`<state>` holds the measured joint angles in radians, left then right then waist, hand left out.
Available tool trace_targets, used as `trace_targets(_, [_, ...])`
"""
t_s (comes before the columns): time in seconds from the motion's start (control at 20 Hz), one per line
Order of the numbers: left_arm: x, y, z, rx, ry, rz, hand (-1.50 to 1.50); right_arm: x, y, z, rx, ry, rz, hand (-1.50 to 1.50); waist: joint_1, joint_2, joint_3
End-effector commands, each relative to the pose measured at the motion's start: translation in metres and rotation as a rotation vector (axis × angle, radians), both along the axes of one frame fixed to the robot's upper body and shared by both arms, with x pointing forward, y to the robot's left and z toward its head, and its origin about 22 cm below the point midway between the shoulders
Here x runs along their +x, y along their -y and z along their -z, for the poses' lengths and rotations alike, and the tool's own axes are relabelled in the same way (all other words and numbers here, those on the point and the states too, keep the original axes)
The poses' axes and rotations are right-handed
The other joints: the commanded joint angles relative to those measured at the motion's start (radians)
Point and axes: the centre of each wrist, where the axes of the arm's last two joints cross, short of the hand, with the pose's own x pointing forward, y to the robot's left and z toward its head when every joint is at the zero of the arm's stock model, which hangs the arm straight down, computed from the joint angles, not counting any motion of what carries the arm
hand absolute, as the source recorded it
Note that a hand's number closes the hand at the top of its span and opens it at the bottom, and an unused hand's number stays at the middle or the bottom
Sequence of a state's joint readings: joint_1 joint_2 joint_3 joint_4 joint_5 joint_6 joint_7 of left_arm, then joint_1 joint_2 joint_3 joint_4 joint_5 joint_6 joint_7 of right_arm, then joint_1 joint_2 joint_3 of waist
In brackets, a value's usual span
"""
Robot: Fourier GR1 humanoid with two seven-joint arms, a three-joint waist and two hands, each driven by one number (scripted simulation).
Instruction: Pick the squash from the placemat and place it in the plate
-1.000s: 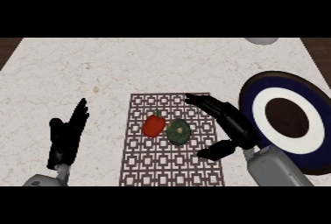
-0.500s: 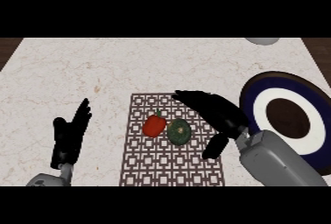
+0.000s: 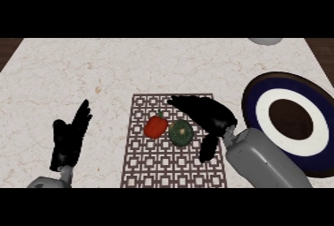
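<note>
Since a second ago our right hand [image 3: 207, 115] has swung in from the plate's side and now hangs over the placemat [image 3: 173, 163], just right of the squash [image 3: 180, 133]; the squash, the red pepper [image 3: 155, 126] and our left hand have not shifted. Our right hand is spread wide, fingers reaching toward the mat's far edge and the thumb trailing down toward us, and it holds nothing. The squash, dark green and round, lies on the placemat near its middle, touching or nearly touching the pepper on its left. The plate [image 3: 254, 101], dark blue with a white ring, sits on the counter [image 3: 98, 66] to the right of the mat. Our left hand [image 3: 68, 141] rests open near the lower left, fingers up.

We judge we are in the reach, with no grasp yet made. Next we need to bring the right hand down over the squash and close round it from its right side, keeping clear of the pepper, then lift it and carry it right to the plate.
</note>
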<state>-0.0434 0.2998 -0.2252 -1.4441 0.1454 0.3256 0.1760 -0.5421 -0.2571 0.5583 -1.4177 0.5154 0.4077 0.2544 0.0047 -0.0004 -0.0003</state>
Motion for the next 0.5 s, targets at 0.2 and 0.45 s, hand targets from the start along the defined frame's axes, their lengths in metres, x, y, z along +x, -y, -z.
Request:
trace_targets(0.2, [0.006, -0.002, 0.008, -0.014, -0.006, -0.006, 0.00, 0.021, 0.009, 0.022, -0.026, -0.024, -0.027, -1.50, 0.000, 0.002, 0.000])
trace_targets(0.45, [-0.003, 0.004, 0.000, -0.001, 0.006, -0.001, 0.00, 0.006, -0.019, 0.030, -0.043, -0.037, -0.031, -1.50, 0.000, 0.000, 0.000])
